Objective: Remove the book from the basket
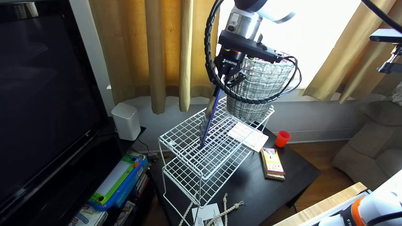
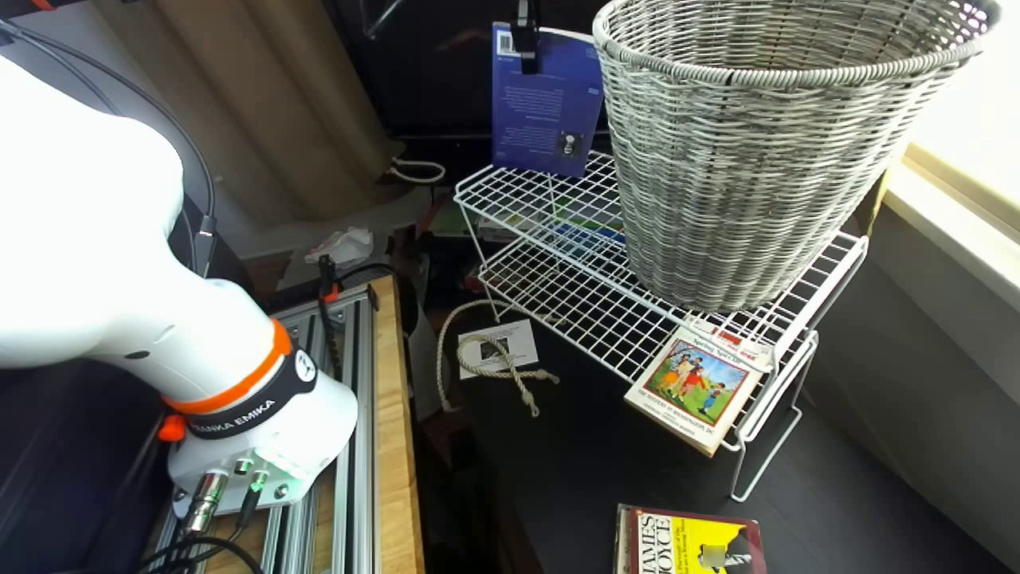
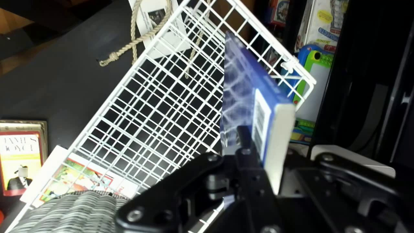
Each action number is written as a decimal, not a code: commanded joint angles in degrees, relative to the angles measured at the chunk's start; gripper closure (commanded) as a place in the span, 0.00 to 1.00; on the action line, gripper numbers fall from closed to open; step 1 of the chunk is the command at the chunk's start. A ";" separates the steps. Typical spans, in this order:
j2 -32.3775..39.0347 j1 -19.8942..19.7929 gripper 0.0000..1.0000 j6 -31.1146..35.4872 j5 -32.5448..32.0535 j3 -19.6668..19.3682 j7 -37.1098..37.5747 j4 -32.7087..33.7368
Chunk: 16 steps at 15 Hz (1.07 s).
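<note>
Where your gripper [image 1: 218, 89] hangs above the white wire rack [image 1: 204, 178], shown in an exterior view, it pinches the book [image 1: 208, 121] by its upper end. You see the book nearly edge-on and slanting, its lower corner over the rack's upper tier; whether it touches the wires you cannot tell. Upright on the same tier stands the basket [image 1: 262, 83], woven and silver-grey, partly behind the gripper's cable [image 1: 257, 101]; the book is outside it, near. On the black table [image 1: 251, 194] you can note a red cup [image 1: 283, 139] and a small stack of books [image 1: 273, 163]

In an exterior view, the book's blue back cover [image 2: 550, 104] faces you, a barcode [image 2: 505, 43] near its top corner and a black finger [image 2: 526, 52] lying against its upper part. From this angle the basket's wall appears to meet the book's side edge, so you cannot judge the gap here. Below the basket a paperback [image 2: 693, 383] juts from the rack's lower tier; farther along, a rope [image 2: 488, 371] crosses a printed card [image 2: 522, 339] on the table

In the wrist view, your gripper enters from the bottom edge. A finger lies against the barcoded cover, the opposite finger largely hidden by the book; between them you see the pale page edges [image 3: 283, 139]. The glossy cover carries mesh-like streaks of light. The basket's weave fills the lower-left corner, apart from the book
</note>
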 commanded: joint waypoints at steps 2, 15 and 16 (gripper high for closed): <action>-2.83 2.46 0.97 12.20 1.12 0.38 -2.19 -7.00; -6.77 7.57 0.97 25.75 8.19 -3.04 -16.40 -15.87; -7.77 7.74 0.97 25.36 7.68 -3.03 -16.87 -16.23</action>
